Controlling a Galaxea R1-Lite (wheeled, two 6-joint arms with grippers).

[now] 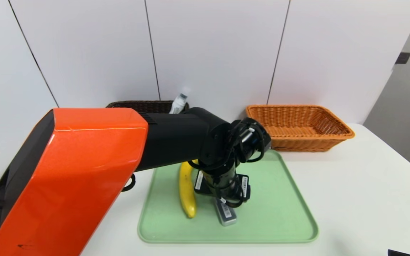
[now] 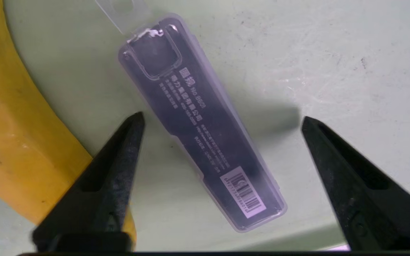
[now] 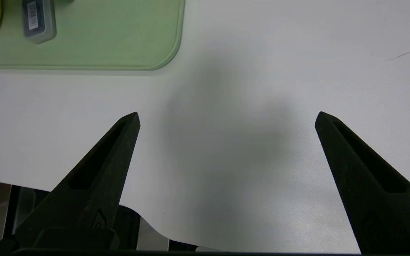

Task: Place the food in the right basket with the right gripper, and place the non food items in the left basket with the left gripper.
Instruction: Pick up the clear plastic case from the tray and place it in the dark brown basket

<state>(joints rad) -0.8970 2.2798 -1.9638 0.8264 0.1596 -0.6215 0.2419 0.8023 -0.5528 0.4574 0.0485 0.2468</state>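
Left pincer point(image 2: 222, 119) hangs spread wide over the green tray point(image 1: 279, 217), and I see the grey case point(image 2: 205, 128) lying slantwise between its fingers, neither tip touching it. Just outside one finger lies the banana point(image 1: 186, 190), flat on the tray. Beyond the pincer stand the dark left basket point(image 1: 137, 105), a white bottle point(image 1: 178, 103) poking out of it, and the orange right basket point(image 1: 299, 126). Right pincer point(image 3: 226, 115) hangs spread over the bare white surface point(image 3: 262, 89), well apart from the tray.
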